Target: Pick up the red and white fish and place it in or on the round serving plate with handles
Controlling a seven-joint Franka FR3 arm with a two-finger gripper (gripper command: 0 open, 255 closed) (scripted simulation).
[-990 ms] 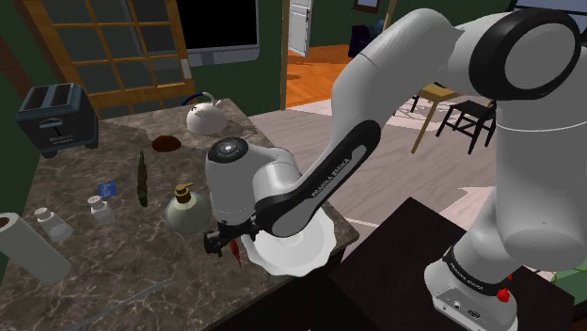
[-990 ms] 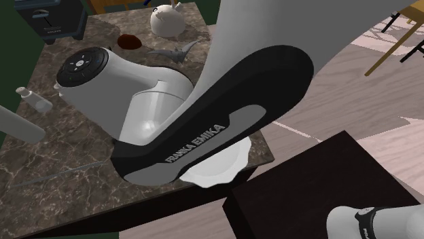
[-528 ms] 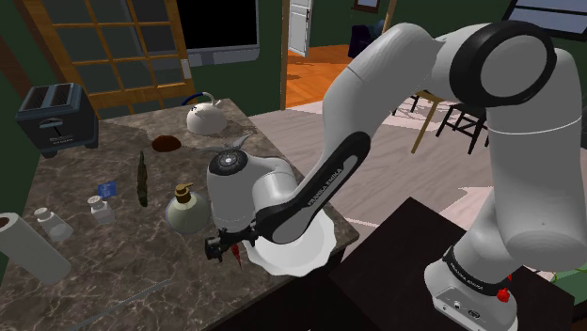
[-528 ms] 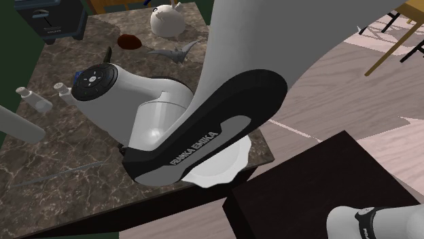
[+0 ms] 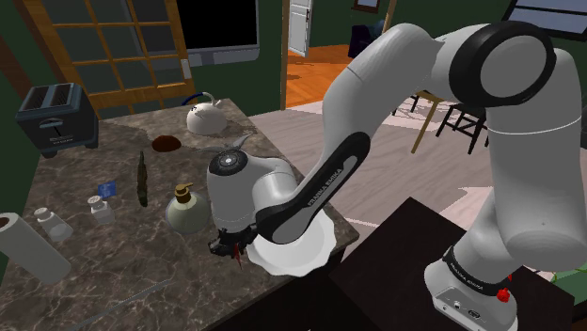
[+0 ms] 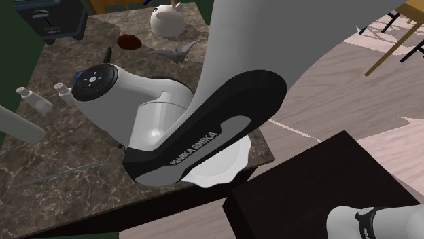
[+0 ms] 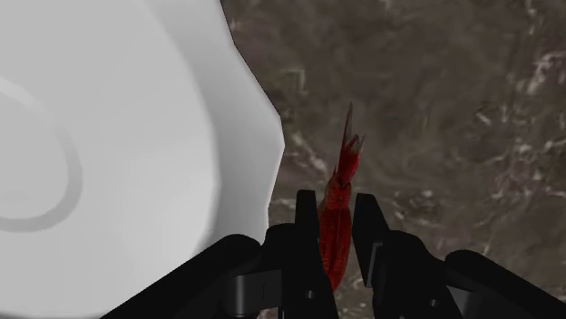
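The gripper (image 7: 337, 201) is narrowed around the red fish (image 7: 345, 163). Its 2 black fingers (image 7: 308, 227) stand close on either side of the slim body, and the frayed tail sticks out past the fingertips. The fish lies on the dark marble countertop (image 7: 435, 118), just beside the wavy rim of the round white plate (image 7: 136, 136) and not over it. In the shoulder view the gripper (image 5: 229, 248) points down at the counter's near edge, with a sliver of red fish (image 5: 242, 256) below it and the plate (image 5: 306, 256) right next to it, partly under the white forearm. Towards that view's left, a round soap dispenser (image 5: 185, 209) stands near the wrist. Further off are a dark green bottle (image 5: 142, 179), 2 small jars (image 5: 55, 224) and a paper towel roll (image 5: 28, 246). A white kettle (image 5: 204, 117) and a dark toaster (image 5: 56, 118) sit at the far side of the counter.
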